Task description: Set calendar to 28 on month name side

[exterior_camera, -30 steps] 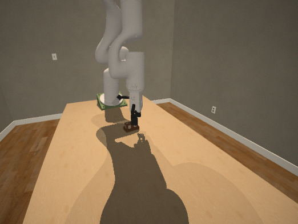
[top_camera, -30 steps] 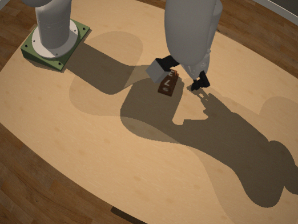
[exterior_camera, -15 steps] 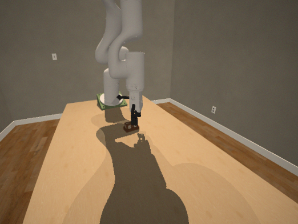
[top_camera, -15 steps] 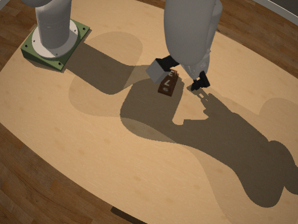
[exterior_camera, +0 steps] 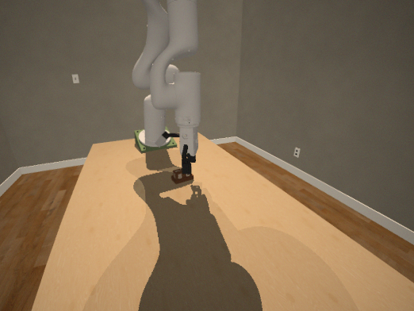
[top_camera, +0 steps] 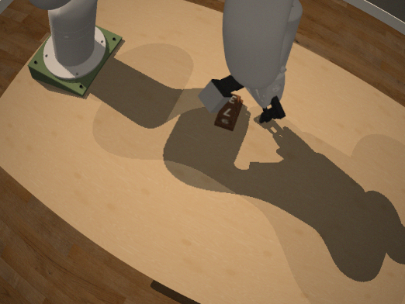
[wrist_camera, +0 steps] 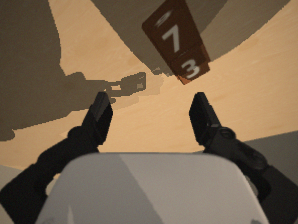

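Wall switch (exterior_camera: 75, 78), outlet (exterior_camera: 296, 151), white baseboard (exterior_camera: 325, 190).
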### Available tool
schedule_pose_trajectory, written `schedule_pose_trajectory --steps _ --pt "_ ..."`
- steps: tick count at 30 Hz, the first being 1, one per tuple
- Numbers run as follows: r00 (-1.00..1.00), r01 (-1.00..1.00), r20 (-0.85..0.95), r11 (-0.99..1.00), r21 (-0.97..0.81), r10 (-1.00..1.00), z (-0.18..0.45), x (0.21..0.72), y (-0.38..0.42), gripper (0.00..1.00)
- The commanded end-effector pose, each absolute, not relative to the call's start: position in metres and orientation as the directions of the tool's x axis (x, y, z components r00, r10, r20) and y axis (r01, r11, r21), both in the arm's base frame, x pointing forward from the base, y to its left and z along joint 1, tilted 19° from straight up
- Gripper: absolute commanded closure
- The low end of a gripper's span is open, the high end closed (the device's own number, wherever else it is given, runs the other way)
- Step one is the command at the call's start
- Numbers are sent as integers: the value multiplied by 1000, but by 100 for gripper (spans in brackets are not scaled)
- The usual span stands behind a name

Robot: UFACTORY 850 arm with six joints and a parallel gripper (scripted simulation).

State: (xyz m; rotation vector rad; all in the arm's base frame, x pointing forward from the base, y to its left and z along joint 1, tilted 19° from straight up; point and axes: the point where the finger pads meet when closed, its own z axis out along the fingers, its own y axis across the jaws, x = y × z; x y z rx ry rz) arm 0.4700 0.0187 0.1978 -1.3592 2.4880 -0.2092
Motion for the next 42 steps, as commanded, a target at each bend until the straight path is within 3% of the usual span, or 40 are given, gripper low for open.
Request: schedule_pose_trajectory --steps 1,33,42 --pt "-508 -796 -190 542 -268 -840 198 471 19 0" --pt "-511 -794 -191 546 -267 -838 198 471 19 0" --pt "-634 -701 -232 675 -233 -738 198 471 22 0"
